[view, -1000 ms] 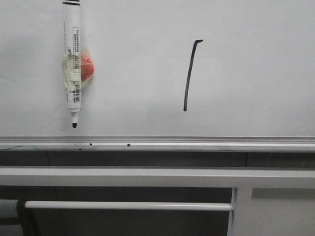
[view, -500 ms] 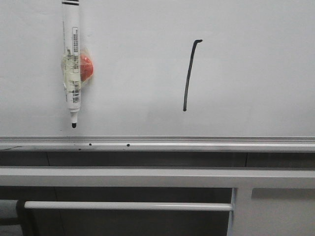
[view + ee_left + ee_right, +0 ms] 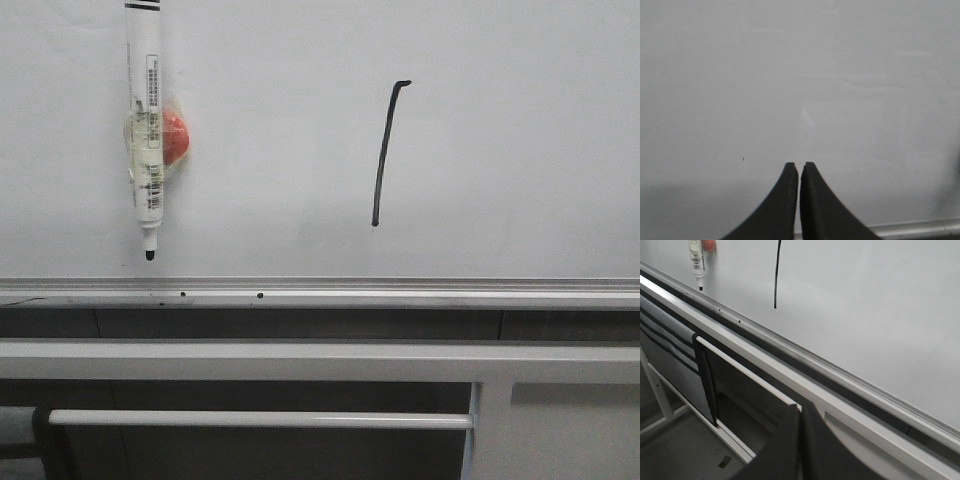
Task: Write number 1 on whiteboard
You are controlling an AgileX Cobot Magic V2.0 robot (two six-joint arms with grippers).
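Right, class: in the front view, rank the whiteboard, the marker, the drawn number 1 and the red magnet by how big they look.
1. whiteboard, by far the largest.
2. marker, longer and much thicker than the stroke.
3. number 1, long but very thin.
4. red magnet, smallest, partly hidden behind the marker.

The left gripper (image 3: 799, 172) faces a bare part of the whiteboard (image 3: 800, 75), its fingertips together, with the board's bottom rail (image 3: 920, 229) below and beside them. Ahead of the right gripper (image 3: 800, 412) and above it runs the same rail (image 3: 805, 360), the frame bars (image 3: 745, 371) between the two. Beyond the rail, further along the board from this gripper, stands the number 1 (image 3: 776, 275), and past that, furthest off, the marker (image 3: 696, 260) hangs on the board, tip down, just above the rail.
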